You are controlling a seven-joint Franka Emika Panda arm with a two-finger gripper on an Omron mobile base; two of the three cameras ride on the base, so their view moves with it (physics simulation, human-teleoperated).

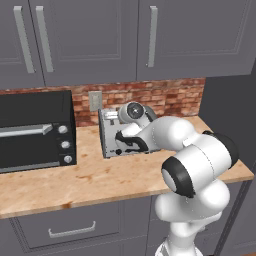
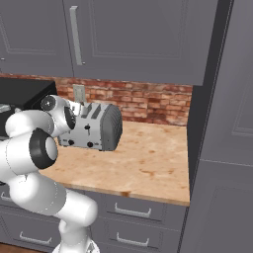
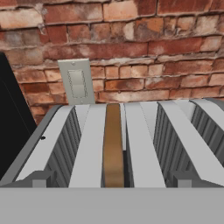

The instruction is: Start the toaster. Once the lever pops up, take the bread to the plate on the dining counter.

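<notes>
Sitting far left on the narrow wood bench (image 1: 95, 182) is one black toaster oven (image 1: 35, 130), pushed back against the brick wall (image 1: 165, 97), with three round knobs stacked down its right edge; it plays no part in the job. Just right of it, above the bench, one pale wall outlet (image 1: 95, 100) is set into the brick, and the toaster (image 2: 101, 126) stands directly below and in front of it, probably so a cord could reach.

One toaster is present: silver-grey, its front carrying two black slide levers and two small knobs, seen best in the right base view. From the left base view the arm's wrist covers most of it. The hand view looks down along its top from the lever end toward the wall, showing its long slots side by side. One slice of bread (image 3: 113, 146) stands on edge in a slot near the middle, sunk so that just its brown top edge shows level with the slot rim. That seated position suggests it is loaded and probably already toasting.

The gripper sits close above the front edge of the toaster, apparently so it can take the bread once the lever pops up. Its jaws stand fully spread and hold nothing. The lever for the bread's slot is hidden behind the arm, but by my reading the toaster is likely already started.

Above everything run grey cabinet doors with three long handles (image 1: 152, 35) in the left base view.
</notes>
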